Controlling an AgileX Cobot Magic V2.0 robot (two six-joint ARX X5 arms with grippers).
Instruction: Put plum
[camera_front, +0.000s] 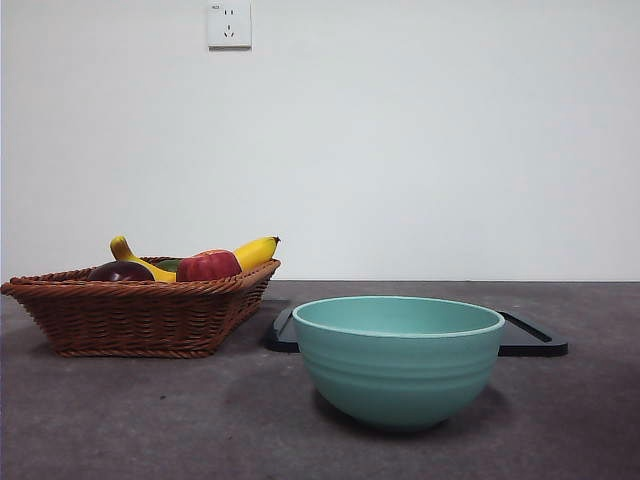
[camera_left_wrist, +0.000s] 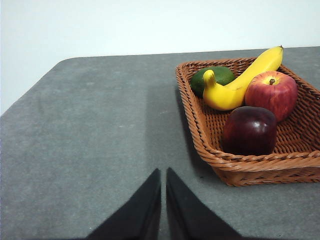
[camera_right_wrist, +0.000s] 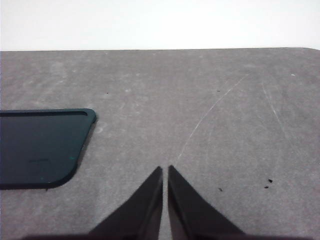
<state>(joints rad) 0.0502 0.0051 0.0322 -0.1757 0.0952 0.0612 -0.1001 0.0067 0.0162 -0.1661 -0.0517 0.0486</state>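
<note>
Honestly, you won't find anything readable here. The wall socket (camera_front: 229, 25) has a tiny dark mark in its top corner, but it's too small to make out. No labels, brands or numbers show on anything else.

glossy plum (camera_left_wrist: 249, 130) in a rough woven wicker basket (camera_left_wrist: 260, 167) (matt grey table (camera_left_wrist: 100, 140) beneath).

A staged test room rather than a lived-in home: a bare white wall (camera_front: 420, 140) with one power socket (camera_front: 229, 24), a grey felt-covered worktop (camera_front: 150, 420), and only a few props, a wicker basket (camera_front: 130, 315) of fruit, a teal bowl (camera_front: 398, 360) and a black tray (camera_front: 535, 338).
</note>
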